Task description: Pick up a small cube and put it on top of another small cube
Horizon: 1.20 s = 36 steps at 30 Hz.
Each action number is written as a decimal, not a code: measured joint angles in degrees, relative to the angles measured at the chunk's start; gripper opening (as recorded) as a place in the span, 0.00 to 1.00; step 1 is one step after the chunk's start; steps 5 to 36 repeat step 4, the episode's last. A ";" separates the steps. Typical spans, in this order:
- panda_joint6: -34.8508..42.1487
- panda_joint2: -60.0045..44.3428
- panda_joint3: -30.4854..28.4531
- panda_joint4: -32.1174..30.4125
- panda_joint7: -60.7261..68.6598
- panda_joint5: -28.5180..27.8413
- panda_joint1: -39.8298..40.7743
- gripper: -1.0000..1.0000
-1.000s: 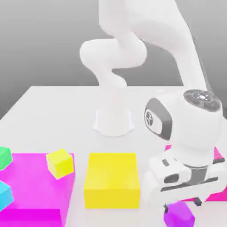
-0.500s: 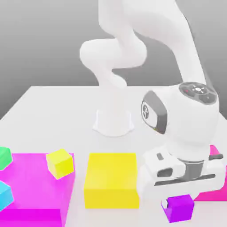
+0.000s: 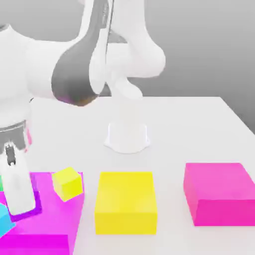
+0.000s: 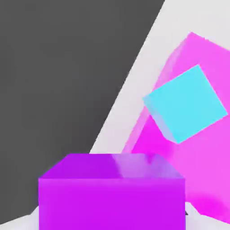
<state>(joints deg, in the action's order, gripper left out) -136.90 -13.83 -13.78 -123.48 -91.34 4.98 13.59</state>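
The arm (image 3: pixel 89 55) leans over to the exterior view's left. Its gripper (image 3: pixel 19 201) hangs down over the big pink block (image 3: pixel 50 224) in that corner. The fingers (image 3: pixel 17 191) are clenched on the small purple cube (image 3: pixel 31 211), so the cube is up in the gripper, over the pink block. In the exterior view just a thin purple edge peeks out beside the white finger. In the hand view the purple cube (image 4: pixel 112 191) sits big and close, right between the fingers.

A small blue cube (image 4: pixel 185 104) sits tilted on the pink block (image 4: pixel 206 166), near the purple one. In the exterior view the blue cube (image 3: pixel 4 219) is at the left edge, just beside the gripper. A small yellow-green cube (image 3: pixel 67 183) also sits on the pink block, tilted on a corner, a bit to the gripper's right in that view. A sliver of green (maybe one more small cube) shows behind the finger, but I cannot tell.

A big yellow block (image 3: pixel 125 201) sits on the white table (image 3: pixel 189 129) next to the pink block. A second pink block (image 3: pixel 221 194) sits well apart, at the exterior view's right. The arm's round white base (image 3: pixel 127 137) stands behind the yellow block.
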 joint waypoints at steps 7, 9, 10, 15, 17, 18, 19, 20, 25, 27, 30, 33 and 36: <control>-1.22 -1.24 -0.16 -0.07 -0.40 0.63 0.66 1.00; -1.22 -1.24 -0.16 -0.07 -0.40 0.63 0.66 1.00; -1.22 -1.24 -0.16 -0.07 -0.40 0.63 0.66 1.00; -1.22 -1.24 -0.16 -0.07 -0.40 0.63 0.66 1.00; -1.22 -1.24 -0.16 -0.07 -0.40 0.63 0.66 1.00; -1.22 -1.24 -0.16 -0.07 -0.40 0.63 0.66 1.00; -1.22 -1.24 -0.16 -0.07 -0.40 0.63 0.66 1.00; -1.22 -1.24 -0.16 -0.07 -0.40 0.63 0.66 1.00; -1.22 -1.24 -0.16 -0.07 -0.40 0.63 0.66 1.00; -1.22 -1.24 -0.16 -0.07 -0.40 0.63 0.66 1.00; -1.22 -1.24 -0.16 -0.07 -0.40 0.63 0.66 1.00; -1.22 -1.24 -0.16 -0.07 -0.40 0.63 0.66 1.00; -1.22 -1.24 -0.16 -0.07 -0.40 0.63 0.66 1.00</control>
